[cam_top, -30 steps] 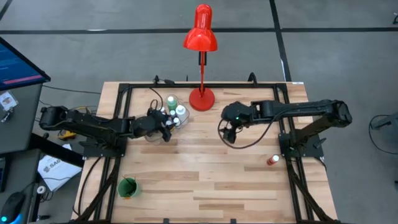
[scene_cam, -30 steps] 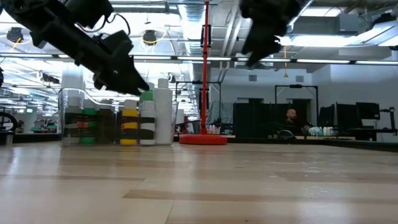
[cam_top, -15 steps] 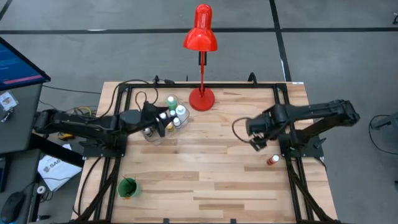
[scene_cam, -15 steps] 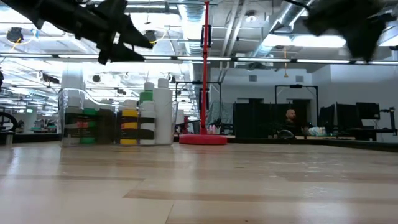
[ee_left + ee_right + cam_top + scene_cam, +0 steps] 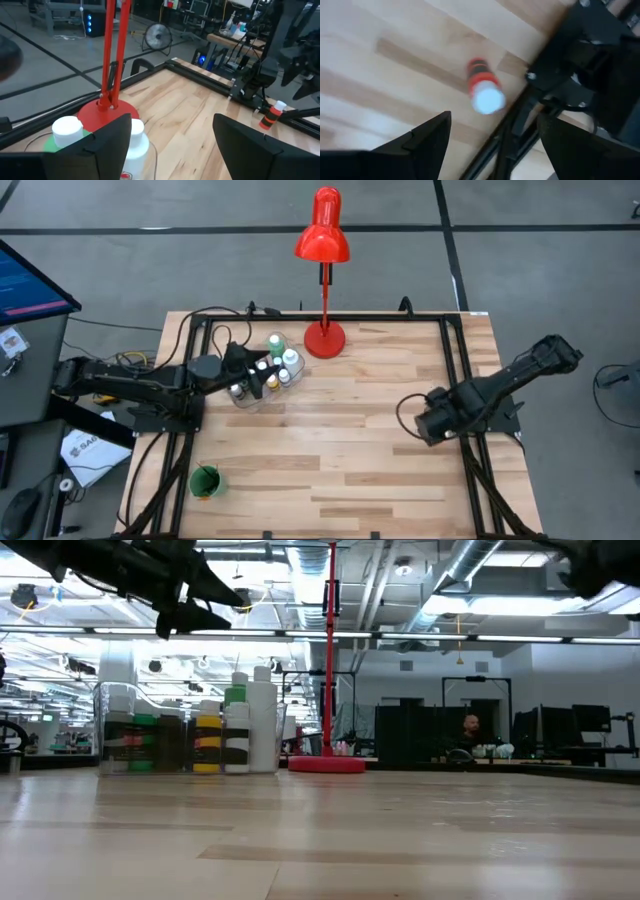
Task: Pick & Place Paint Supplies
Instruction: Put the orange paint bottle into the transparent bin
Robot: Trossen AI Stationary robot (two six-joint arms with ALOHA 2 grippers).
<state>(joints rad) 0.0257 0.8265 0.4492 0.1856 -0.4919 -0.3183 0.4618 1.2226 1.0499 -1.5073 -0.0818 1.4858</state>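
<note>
A cluster of small paint bottles (image 5: 281, 358) stands in a clear container (image 5: 118, 730) by the lamp base; white, green and yellow ones show in the low view. My left gripper (image 5: 260, 377) hovers open above them, and two white caps (image 5: 67, 128) show below its fingers. A red bottle with a white cap (image 5: 485, 93) stands on the table near the right frame rail. My right gripper (image 5: 430, 423) is open right above it, pointing down, and hides it in the high view. No brushes can be made out.
The tall red desk lamp (image 5: 322, 240) stands with its base (image 5: 324, 338) at the far edge, right of the bottles. A green cup (image 5: 205, 480) sits at the near left corner. Black frame rails (image 5: 462, 380) run along the table's sides.
My right gripper has swung from the table's middle toward the right and near edges, dropping over the red bottle by the rail. My left gripper has risen from the bottle tops. The bottles have stayed put.
</note>
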